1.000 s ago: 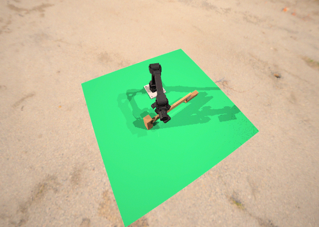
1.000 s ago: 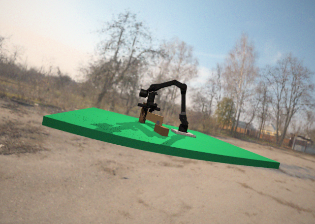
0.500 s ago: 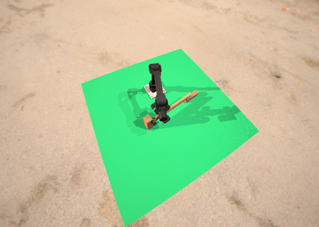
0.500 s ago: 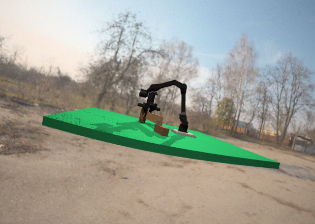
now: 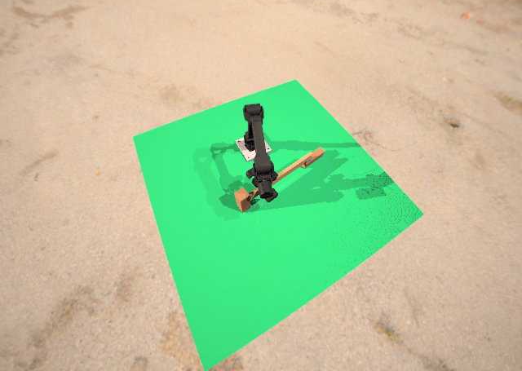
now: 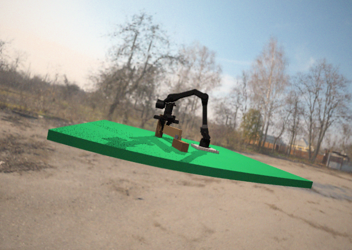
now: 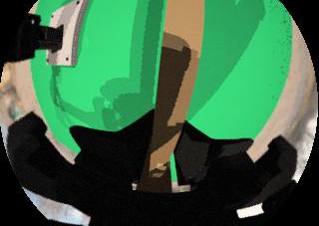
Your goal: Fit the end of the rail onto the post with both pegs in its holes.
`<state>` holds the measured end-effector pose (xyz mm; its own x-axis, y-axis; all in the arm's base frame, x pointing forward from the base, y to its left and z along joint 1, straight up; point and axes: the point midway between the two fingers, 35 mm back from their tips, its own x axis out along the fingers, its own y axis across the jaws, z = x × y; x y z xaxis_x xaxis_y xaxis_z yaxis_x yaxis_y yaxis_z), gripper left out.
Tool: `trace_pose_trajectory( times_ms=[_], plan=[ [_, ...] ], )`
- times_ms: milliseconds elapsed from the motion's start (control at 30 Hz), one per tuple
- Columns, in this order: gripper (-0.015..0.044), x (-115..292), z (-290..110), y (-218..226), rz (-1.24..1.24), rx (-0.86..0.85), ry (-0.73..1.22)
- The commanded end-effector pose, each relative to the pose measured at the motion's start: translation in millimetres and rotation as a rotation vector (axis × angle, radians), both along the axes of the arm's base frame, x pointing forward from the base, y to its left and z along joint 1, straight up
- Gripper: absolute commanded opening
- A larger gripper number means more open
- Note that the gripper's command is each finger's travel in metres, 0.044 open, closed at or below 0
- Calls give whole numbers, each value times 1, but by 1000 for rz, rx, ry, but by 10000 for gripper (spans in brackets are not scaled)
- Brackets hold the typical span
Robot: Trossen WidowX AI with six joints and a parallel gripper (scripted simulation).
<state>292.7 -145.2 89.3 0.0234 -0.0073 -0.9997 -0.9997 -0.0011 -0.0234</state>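
The long wooden rail [image 5: 290,170] [image 6: 172,131] [image 7: 186,7] runs from the footboard block [image 5: 316,153] [image 6: 180,145] down to the short wooden post [image 5: 241,200] [image 6: 158,129]. My gripper [image 5: 264,196] [image 6: 164,123] [image 7: 162,113] is shut on the rail near its post end, one finger on each side of it. The rail's near end is close to the post. The arm hides the pegs and the joint, so I cannot tell whether they touch. In the wrist view the rail runs straight away from the fingers.
Everything stands on a green table [image 5: 253,274] [image 6: 113,145] on sandy ground. The arm's white base plate [image 5: 241,147] [image 6: 205,149] [image 7: 67,34] lies behind the rail, close to its middle.
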Motion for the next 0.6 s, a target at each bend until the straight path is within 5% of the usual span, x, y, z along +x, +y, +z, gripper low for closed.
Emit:
trace_pose_trajectory(
  times_ms=[0,67,567],
  plan=[
    [0,1,2,-4,0,-7,-4],
    [0,1,3,-4,0,-7,-4],
    [394,0,0,-1,0,0,0]
  ],
)
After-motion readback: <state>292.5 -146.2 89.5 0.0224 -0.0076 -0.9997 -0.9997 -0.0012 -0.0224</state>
